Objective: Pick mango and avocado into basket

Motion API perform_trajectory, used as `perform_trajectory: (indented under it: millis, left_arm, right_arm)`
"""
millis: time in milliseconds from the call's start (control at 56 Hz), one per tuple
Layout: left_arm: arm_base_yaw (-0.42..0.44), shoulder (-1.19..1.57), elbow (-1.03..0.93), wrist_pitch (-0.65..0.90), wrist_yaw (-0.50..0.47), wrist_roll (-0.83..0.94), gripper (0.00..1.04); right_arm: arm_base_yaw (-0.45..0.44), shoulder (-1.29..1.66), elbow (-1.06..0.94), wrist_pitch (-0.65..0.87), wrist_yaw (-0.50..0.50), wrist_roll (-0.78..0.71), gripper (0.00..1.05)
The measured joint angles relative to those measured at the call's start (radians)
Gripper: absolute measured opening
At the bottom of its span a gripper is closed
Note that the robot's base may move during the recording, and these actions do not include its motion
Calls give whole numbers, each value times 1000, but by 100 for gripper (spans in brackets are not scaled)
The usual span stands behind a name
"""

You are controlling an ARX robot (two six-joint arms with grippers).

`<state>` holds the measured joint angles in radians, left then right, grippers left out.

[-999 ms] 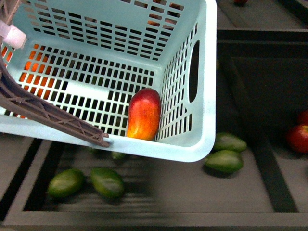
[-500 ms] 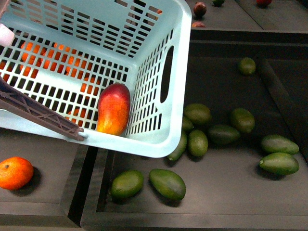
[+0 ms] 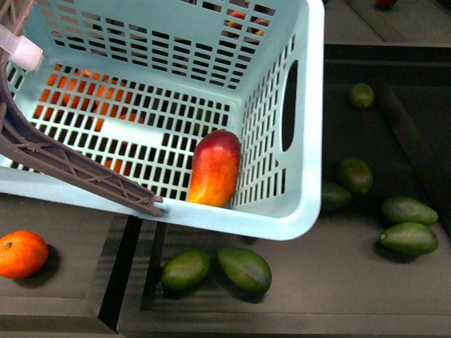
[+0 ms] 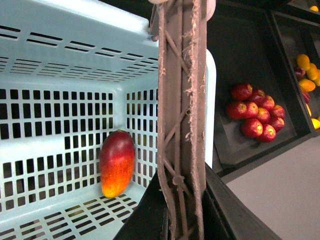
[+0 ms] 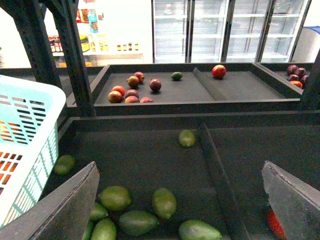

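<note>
The teal basket point(image 3: 304, 148) hangs tilted over the fruit bins, and the red-orange mango point(image 3: 215, 167) lies inside it against the slotted side wall. In the left wrist view the mango point(image 4: 117, 163) rests on the basket floor. My left gripper point(image 4: 182, 215) is shut on the basket's rim, and its brown finger also crosses the front view point(image 3: 77, 169). Several green avocados lie loose in the dark bin, two of them point(image 3: 244, 269) point(image 3: 185, 270) just below the basket. My right gripper point(image 5: 179, 167) stands open above more avocados point(image 5: 164, 202), holding nothing.
An orange tangerine point(image 3: 22, 253) sits in the bin to the left. Red apples point(image 4: 255, 112) fill a neighbouring tray. A raised divider point(image 5: 215, 170) splits the avocado bin. A back shelf point(image 5: 165, 105) holds dark red fruit, with fridge doors behind.
Compared with half a second ago the basket sits further right in the front view and covers several avocados. The mango stays inside against the same wall.
</note>
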<state>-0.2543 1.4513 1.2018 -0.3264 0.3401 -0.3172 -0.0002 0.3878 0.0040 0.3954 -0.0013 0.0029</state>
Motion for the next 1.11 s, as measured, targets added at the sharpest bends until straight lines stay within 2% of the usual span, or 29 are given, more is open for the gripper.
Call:
perform_trajectory:
  millis: [625, 678, 696, 750, 874, 1106]
  left_arm:
    - [3, 0, 0, 0, 2, 2, 11]
    - [3, 0, 0, 0, -1, 2, 11]
    - [4, 0, 0, 0, -2, 2, 11]
    - [4, 0, 0, 0, -5, 3, 11]
    - [5, 0, 0, 0, -6, 3, 11]
    - [5, 0, 0, 0, 3, 1, 11]
  right_arm:
    - [0, 0, 0, 0, 0, 0, 97]
    - [19, 8, 3, -29, 67, 18, 97]
    - [28, 16, 4, -38, 119, 30, 97]
    - [42, 75, 16, -42, 189, 58, 97]
    - [44, 279, 101, -54, 175, 103, 97]
    - [42, 706, 283, 63, 130, 98, 97]
